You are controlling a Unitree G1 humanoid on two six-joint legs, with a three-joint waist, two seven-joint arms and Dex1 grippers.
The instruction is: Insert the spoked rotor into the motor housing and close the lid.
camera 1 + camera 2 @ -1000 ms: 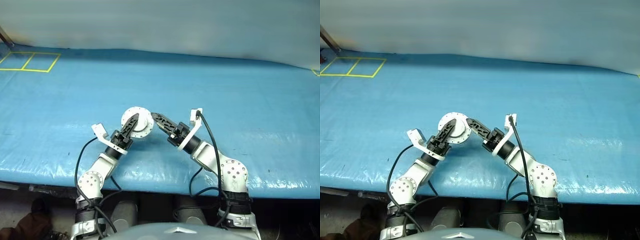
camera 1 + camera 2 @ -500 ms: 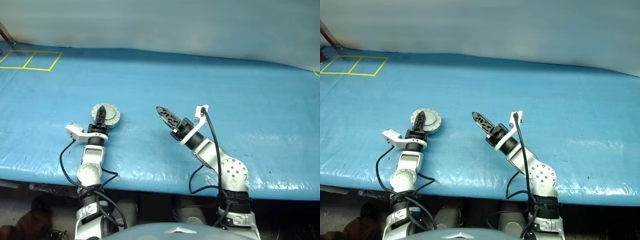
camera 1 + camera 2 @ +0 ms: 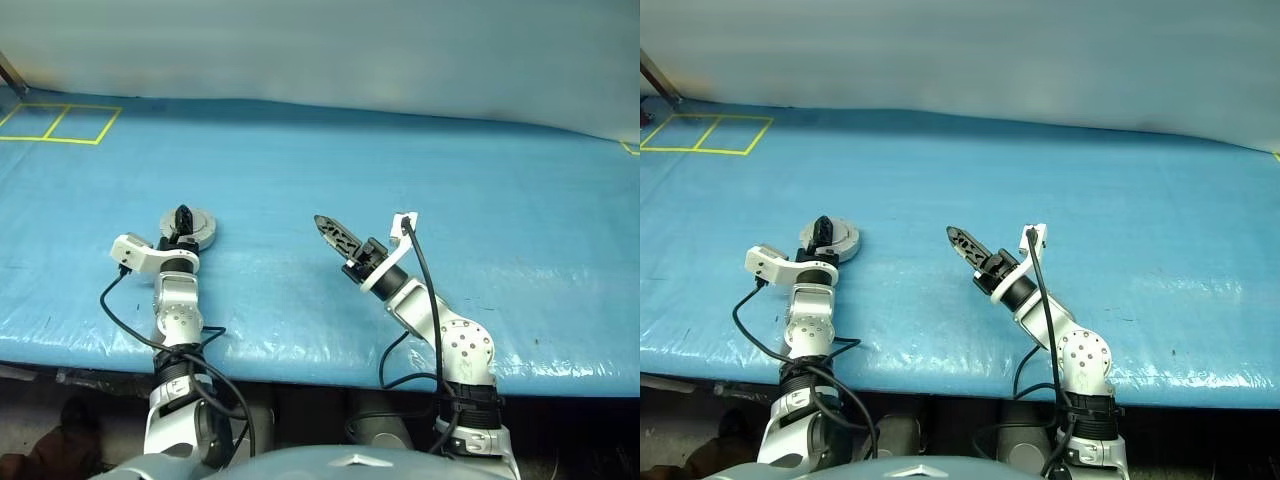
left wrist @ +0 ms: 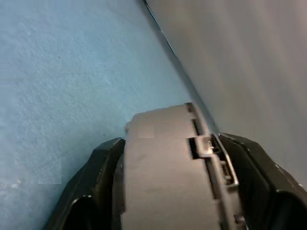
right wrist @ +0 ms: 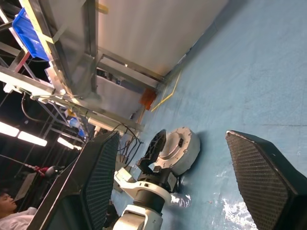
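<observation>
The motor housing (image 3: 192, 230), a round grey metal cup, rests on the blue table at the left. Its lid (image 3: 837, 238), a notched silvery disc, lies flat on top of it. The spoked rotor is hidden. My left gripper (image 3: 182, 218) points forward and level with its jaws open. Its black fingers (image 4: 103, 175) stand on either side of the housing (image 4: 163, 158). My right gripper (image 3: 330, 232) hovers above the table's middle, open and empty, well to the right of the housing (image 5: 181, 146).
The blue tarp-covered table (image 3: 460, 180) stretches wide to the back and right. Yellow taped squares (image 3: 60, 122) mark its far left corner. A grey wall runs behind. Metal shelving with a blue bin (image 5: 29, 28) and a person (image 5: 9, 213) appear in the right wrist view.
My left gripper carried the housing from the table's middle, where both grippers met, out to the left and down onto the table. It then opened. The right gripper stayed in the middle.
</observation>
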